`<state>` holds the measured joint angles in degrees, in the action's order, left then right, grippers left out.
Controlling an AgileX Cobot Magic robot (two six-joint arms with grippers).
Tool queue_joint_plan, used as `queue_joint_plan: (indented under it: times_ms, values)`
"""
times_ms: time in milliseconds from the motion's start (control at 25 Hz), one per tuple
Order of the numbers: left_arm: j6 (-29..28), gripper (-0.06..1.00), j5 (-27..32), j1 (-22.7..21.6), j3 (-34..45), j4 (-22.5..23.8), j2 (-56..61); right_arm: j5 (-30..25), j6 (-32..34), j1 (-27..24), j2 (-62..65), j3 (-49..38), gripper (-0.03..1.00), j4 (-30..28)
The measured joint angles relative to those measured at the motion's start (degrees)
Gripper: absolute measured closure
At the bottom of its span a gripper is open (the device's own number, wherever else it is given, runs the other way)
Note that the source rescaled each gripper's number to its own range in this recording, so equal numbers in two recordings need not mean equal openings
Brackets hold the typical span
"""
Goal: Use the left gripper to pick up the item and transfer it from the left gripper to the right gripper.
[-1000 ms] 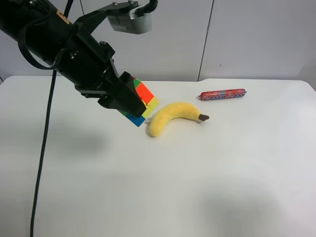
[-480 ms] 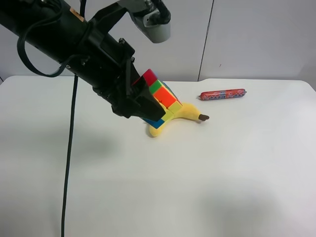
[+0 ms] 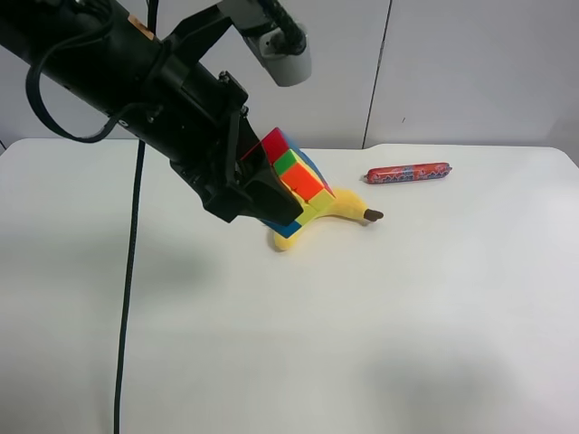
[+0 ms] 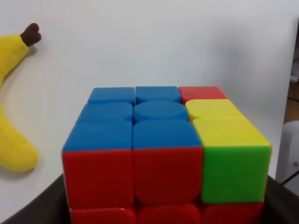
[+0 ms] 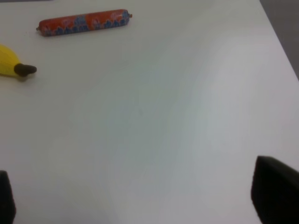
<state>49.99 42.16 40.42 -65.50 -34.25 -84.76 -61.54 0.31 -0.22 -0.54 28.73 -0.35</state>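
A multicoloured puzzle cube (image 3: 294,176) is held in my left gripper (image 3: 271,194), lifted above the white table (image 3: 407,298) and partly in front of the banana. In the left wrist view the cube (image 4: 163,154) fills the frame, blue face up, red face toward the camera, between the dark finger bases. My right gripper (image 5: 140,200) is open and empty, only its dark fingertips (image 5: 275,191) showing low over bare table. The right arm is out of the exterior high view.
A yellow banana (image 3: 336,207) lies on the table right behind the cube; it also shows in the left wrist view (image 4: 11,126) and its tip in the right wrist view (image 5: 16,65). A red sausage (image 3: 408,173) lies at the back right, also in the right wrist view (image 5: 84,22).
My left gripper has lifted the cube off the table and carried it to the right, over the banana's near end. In the last half second it barely moved.
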Motion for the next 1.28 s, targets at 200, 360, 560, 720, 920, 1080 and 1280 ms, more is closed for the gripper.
queue_joint_plan:
  times_ms: [200,360,560,720,920,1080,1280]
  values:
    - [3.1,0.94,2.6,0.0,0.0,0.0,0.0,0.0,0.1,0.0,-0.4,0.0,-0.03,2.3]
    - [4.5,0.94,3.9,0.0,0.0,0.0,0.0,0.1,1.0,0.0,-6.8,1.1,-0.03,11.0]
    - [5.2,0.94,4.0,0.0,0.0,0.0,0.0,3.5,-2.4,0.0,-22.2,8.3,-0.03,26.9]
    - [5.2,0.94,4.1,0.0,0.0,0.0,0.0,4.4,-10.3,0.0,-35.5,13.5,-0.03,39.6]
    - [5.4,0.94,4.1,0.0,0.0,0.0,0.0,2.9,-21.1,0.0,-51.1,17.0,-0.03,56.4]
    - [6.4,0.94,4.0,0.0,0.0,0.2,0.0,-3.4,-27.9,0.0,-62.2,18.3,-0.03,67.7]
    - [6.7,0.94,4.0,0.0,0.0,0.9,0.0,-6.7,-29.9,2.2,-71.0,21.0,-0.03,71.2]
